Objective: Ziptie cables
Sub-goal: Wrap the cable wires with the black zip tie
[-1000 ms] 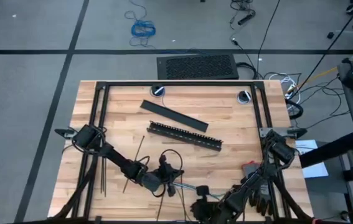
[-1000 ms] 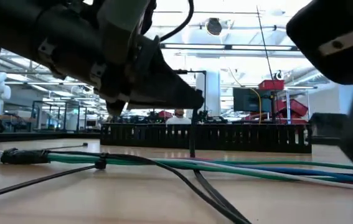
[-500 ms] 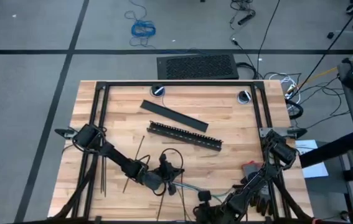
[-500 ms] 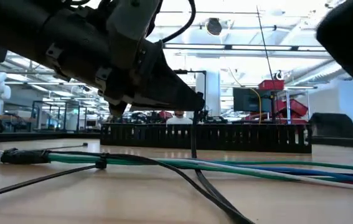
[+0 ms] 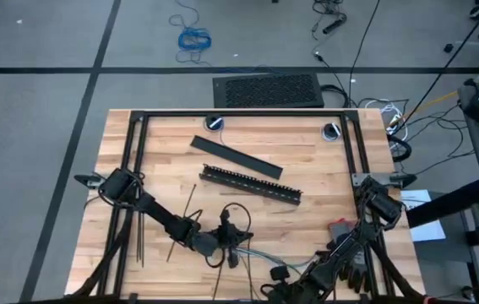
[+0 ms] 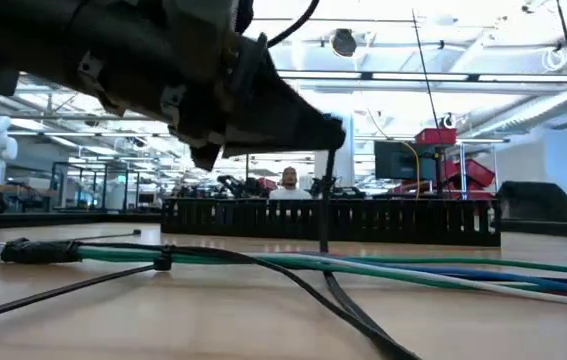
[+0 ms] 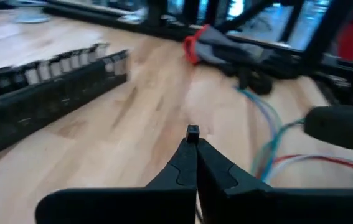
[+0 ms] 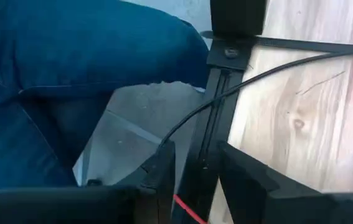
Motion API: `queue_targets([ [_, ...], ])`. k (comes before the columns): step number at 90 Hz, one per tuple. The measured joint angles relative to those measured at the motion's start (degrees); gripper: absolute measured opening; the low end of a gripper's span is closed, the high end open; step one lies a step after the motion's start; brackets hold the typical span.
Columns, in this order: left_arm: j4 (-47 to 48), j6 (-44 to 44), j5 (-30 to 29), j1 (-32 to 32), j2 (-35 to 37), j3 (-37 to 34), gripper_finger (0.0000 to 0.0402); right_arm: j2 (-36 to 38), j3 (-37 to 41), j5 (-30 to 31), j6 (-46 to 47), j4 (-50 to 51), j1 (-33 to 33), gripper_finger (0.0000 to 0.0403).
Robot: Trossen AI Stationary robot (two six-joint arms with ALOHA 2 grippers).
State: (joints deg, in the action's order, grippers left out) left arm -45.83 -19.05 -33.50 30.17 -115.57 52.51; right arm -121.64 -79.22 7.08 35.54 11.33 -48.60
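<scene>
The cables, thin green, blue and pale wires, lie along the table near its front edge; they also show in the left wrist view. My left gripper hangs just above them, shut on a black ziptie that rises straight up from the bundle. Its lower part runs on over the table toward the near edge. Another ziptie's head sits on the bundle farther left. My right gripper is open at the table's near edge, holding nothing. My left gripper pinches the ziptie's upper end between the very tips of its two fingers, and a small black block sticks out just past them. The fingers slant down toward the table's right side. The strip hangs straight below the tips, its lower part by the cables on the table.
A black slotted bar and a flat black bar lie mid-table, behind the cables. Spare zipties lie at the left by the left arm. A red-and-grey thing sits at the right. A person's jeans show beyond the near edge.
My right gripper has drawn back from the cables toward the table's near edge and has left the low view. My left gripper, still shut on the ziptie, has gone a little up and toward the table's right, taking the upright strip along.
</scene>
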Motion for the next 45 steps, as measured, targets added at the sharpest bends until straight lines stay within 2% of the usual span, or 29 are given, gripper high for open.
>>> queue_targets([
  [14, 0.0, 0.6, 1.9, 0.0, 0.0, 0.0, 0.0000, 0.0, 0.0, 0.7, 1.8, 0.0, 0.0, 0.0111],
  [28, 0.0, 3.4, 4.8, 0.0, 0.0, 0.0, 0.0000, 0.0, 0.0, 9.0, 2.7, 0.3, -0.5, 0.0111],
  [45, 0.0, 4.8, 5.0, -0.2, 0.0, 0.0, 0.0000, 0.0, -0.8, 11.2, 7.7, -0.2, -2.3, 0.0111],
])
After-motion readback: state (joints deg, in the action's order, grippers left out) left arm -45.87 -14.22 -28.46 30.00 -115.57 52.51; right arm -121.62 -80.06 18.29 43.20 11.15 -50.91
